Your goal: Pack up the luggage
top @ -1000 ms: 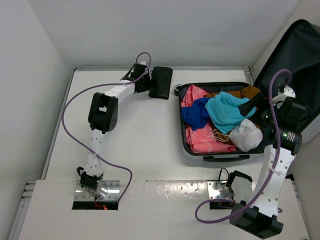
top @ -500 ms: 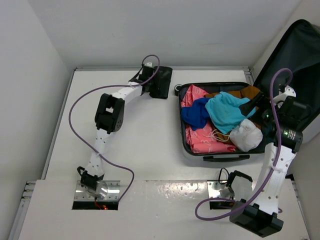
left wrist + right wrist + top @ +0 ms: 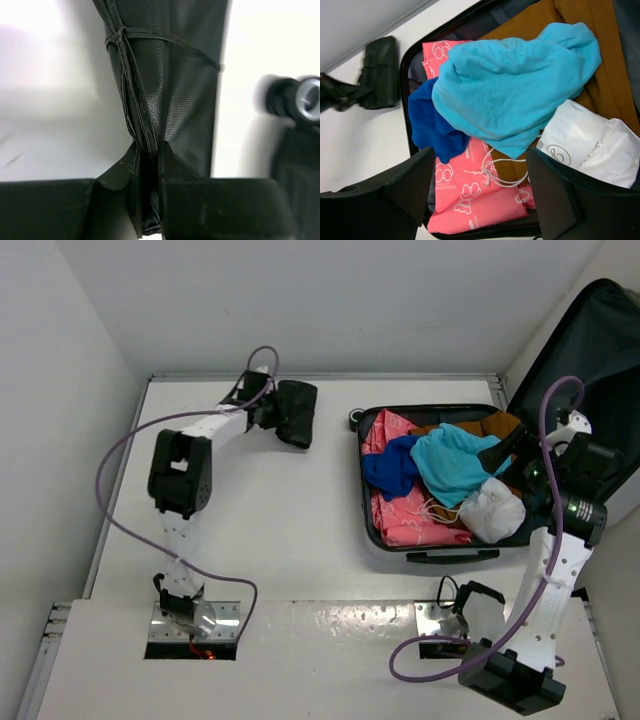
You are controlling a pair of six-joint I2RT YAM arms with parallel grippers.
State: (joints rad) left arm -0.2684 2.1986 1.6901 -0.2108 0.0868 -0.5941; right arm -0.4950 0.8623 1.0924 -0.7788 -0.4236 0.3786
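Black pouch (image 3: 300,412) clamped, moved left from luggage (image 3: 395,546)

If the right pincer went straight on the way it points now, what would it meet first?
Most likely the light blue garment, lying on top of the pile in the open luggage, straight ahead of the open right pincer. How far off it is cannot be told from the wrist view.

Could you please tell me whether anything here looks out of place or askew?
The black pouch is outside the luggage, pinched into a crease by the left fingers; the clothes inside are heaped unfolded.
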